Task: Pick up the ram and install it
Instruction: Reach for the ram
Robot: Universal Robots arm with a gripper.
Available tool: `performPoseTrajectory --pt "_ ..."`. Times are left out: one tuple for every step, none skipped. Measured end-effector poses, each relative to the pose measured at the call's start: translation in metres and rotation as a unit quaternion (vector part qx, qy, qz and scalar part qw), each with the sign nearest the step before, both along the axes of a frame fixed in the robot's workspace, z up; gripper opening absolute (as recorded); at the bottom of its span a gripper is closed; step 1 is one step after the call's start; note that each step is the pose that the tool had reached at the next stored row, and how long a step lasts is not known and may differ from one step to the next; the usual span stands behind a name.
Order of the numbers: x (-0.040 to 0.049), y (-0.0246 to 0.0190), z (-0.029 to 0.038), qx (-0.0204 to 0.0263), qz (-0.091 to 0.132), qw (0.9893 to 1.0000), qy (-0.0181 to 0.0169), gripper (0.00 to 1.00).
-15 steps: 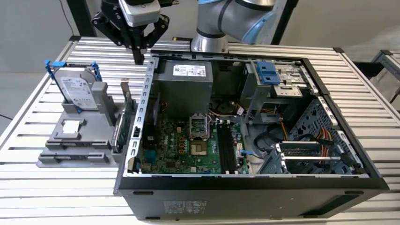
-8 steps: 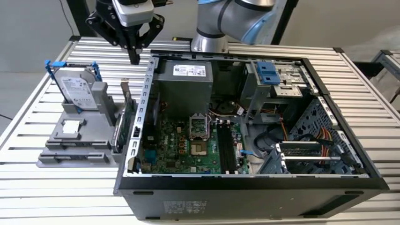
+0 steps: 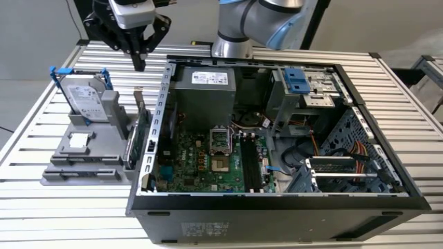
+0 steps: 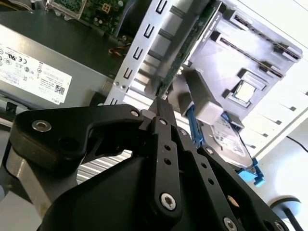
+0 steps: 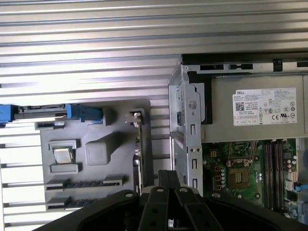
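Where the slatted tabletop (image 3: 69, 218) lies nearest in the exterior view, an open computer case (image 3: 277, 205) rests on its side, its dark front wall toward the camera. Inside it the green motherboard (image 3: 201, 161) lies flat, with a row of long black memory slots (image 3: 250, 168) toward the exterior view's right. On the exterior view's left of the case, just beside its wall, a grey holder (image 3: 55, 176) sits on the tabletop. A green card with a metal bracket (image 3: 143, 135) stands on edge in it, close to the case wall, and a small pale square chip (image 3: 80, 139) lies in a recess farther left. Behind the chip, a silver hard drive in a blue frame (image 3: 86, 101) stands tilted in the holder. Deeper in the case is the grey power supply (image 3: 204, 88), with a blue drive caddy (image 3: 296, 80) to the exterior view's right of it. Farther back, the gripper (image 3: 140, 63) hangs in the air beyond the holder's far end, near the case's far corner, pointing down. Its black fingers (image 4: 161, 108) are drawn together to a narrow tip. Where the ram is cannot be told; I cannot make it out in the holder or in the slots. The arm's silver and blue body (image 3: 249, 26) rises at the far edge.
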State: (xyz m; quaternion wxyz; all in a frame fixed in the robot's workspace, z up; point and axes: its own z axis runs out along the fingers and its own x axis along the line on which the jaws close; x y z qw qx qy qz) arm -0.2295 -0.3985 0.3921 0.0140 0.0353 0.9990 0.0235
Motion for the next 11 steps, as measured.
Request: performPoseTrajectory --pt "-0.0029 0.0000 0.0000 0.0000 0.000 1.0000 0.0000 0.00" --pt "-0.0056 0.0000 0.0000 0.0000 0.000 1.0000 0.0000 0.00" --pt "-0.0087 0.0000 0.0000 0.0000 0.000 1.0000 0.0000 0.00" --pt "-0.0114 0.0000 0.0000 0.0000 0.000 1.0000 0.0000 0.00" --pt "-0.0143 0.0000 0.0000 0.0000 0.000 1.0000 0.0000 0.00" --pt "-0.0172 0.0000 0.0000 0.0000 0.000 1.0000 0.0000 0.00" --pt "-0.0200 0.0000 0.0000 0.0000 0.000 1.0000 0.0000 0.00" --pt "-0.0230 0.0000 0.0000 0.0000 0.000 1.0000 0.0000 0.00" --pt "-0.0260 0.0000 0.0000 0.0000 0.000 1.0000 0.0000 0.00" --pt "-0.0291 0.0000 0.0000 0.0000 0.000 1.0000 0.0000 0.00" --pt "-0.0319 0.0000 0.0000 0.0000 0.000 1.0000 0.0000 0.00"
